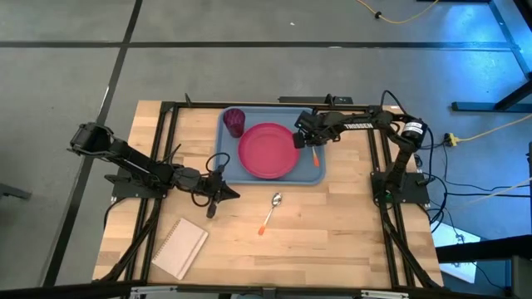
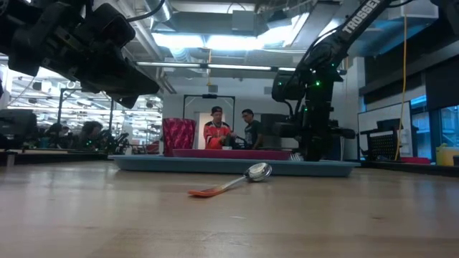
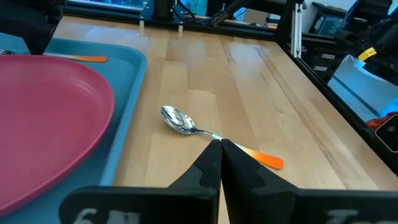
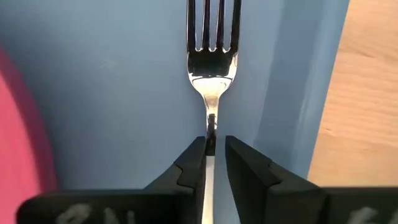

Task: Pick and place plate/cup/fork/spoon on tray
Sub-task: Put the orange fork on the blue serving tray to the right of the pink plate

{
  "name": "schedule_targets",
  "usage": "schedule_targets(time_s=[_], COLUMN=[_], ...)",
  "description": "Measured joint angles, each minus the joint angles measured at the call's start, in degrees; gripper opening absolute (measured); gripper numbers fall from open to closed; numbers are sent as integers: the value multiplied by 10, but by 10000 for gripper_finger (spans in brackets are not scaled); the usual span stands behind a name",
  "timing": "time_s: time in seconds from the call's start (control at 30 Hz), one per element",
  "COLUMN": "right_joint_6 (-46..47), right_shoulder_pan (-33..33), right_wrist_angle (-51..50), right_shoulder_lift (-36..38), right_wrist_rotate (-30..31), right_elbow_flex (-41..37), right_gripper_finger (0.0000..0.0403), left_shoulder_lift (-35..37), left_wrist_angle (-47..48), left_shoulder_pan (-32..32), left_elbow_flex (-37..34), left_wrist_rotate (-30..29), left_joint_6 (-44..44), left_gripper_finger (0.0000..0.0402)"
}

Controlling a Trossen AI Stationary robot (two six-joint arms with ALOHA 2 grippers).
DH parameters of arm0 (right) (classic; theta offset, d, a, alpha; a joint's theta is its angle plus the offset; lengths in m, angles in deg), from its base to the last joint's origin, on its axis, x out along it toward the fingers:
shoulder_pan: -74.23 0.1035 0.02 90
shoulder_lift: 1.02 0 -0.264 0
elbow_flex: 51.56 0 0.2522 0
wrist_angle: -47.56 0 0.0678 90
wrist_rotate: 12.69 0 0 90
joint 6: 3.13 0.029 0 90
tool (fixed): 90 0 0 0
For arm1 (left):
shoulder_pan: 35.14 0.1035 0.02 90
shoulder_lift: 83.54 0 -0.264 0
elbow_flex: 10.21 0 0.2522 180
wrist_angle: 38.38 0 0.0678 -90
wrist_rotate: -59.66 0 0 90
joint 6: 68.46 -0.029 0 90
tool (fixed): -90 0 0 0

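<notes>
The light blue tray holds the pink plate and the dark red cup at its far left corner. My right gripper stands over the tray's right strip, between the plate and the rim, slightly open around the fork. The fork's orange handle points toward the near edge. The spoon lies flat on the wood in front of the tray, bowl toward the tray; it also shows in the left wrist view. My left gripper is shut and empty, left of the spoon. My right gripper has the fork's thin metal neck, just behind the tines, between its two slightly open fingers. The fingers come from above, pointing down, and lie across the fork. The fork is level over the tray floor, tines toward the far edge. Whether it touches the tray, I cannot tell.
A white spiral notebook lies at the near left of the table. Bare wood lies in front of the tray around the spoon. Black frame rails run along both table sides. Two people stand in the room far behind the table.
</notes>
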Motion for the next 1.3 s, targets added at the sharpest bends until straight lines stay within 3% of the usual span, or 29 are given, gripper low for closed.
schedule_targets(time_s=[0.3, 0.6, 0.73, 1.0, 1.07, 1.3], right_joint_6=[-12, -25, -33, -40, -28, 24], right_shoulder_pan=[0, 23, 79, 258, 299, 346], right_wrist_angle=[-4, -4, -5, -2, -2, -48], right_shoulder_lift=[14, 102, 152, 193, 191, 189], right_wrist_rotate=[1, -43, -80, -79, -36, 279], right_elbow_flex=[0, 1, 1, 1, 1, 1], right_gripper_finger=[96, 99, 99, 99, 99, 99], left_shoulder_lift=[0, 0, 0, 0, 0, 0], left_wrist_angle=[0, 0, 0, 0, 0, 0], left_shoulder_pan=[0, 0, 0, 1, 1, 1], left_elbow_flex=[0, 0, 0, 0, 0, 0], left_wrist_rotate=[0, -2, -3, -3, -3, -17], left_joint_6=[0, 0, 0, 0, 0, 0], left_gripper_finger=[0, 0, 0, 0, 0, 0])
